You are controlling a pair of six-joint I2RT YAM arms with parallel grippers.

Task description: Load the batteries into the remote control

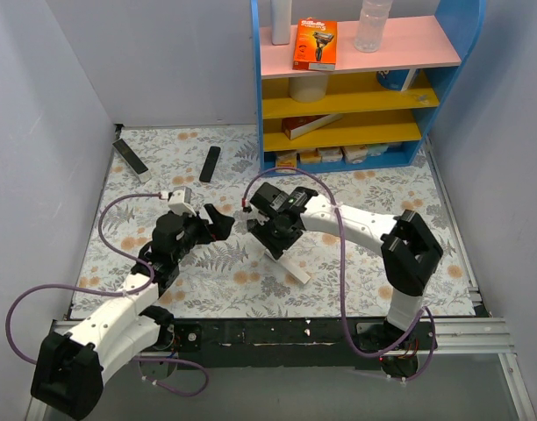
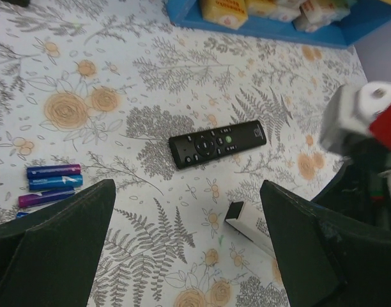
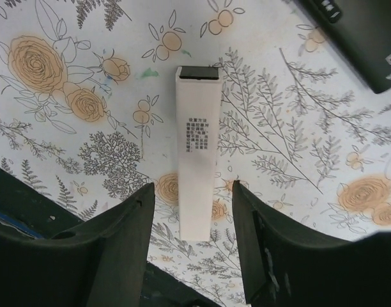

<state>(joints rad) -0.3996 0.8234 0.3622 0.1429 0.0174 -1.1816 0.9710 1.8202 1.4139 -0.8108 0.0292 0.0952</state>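
Note:
The white remote lies flat on the floral table cover, its dark open end pointing away in the right wrist view. My right gripper is open and straddles its near end with a gap on each side. In the top view the remote sticks out below the right gripper. My left gripper is open and empty above the cover, with the remote's end just inside its right finger. In the top view the left gripper faces the right one. No red batteries show in any view.
A black remote lies just beyond the white one and shows at the corner of the right wrist view. Small blue and purple cells lie at the left. Two black remotes lie further back. A blue shelf stands at the back right.

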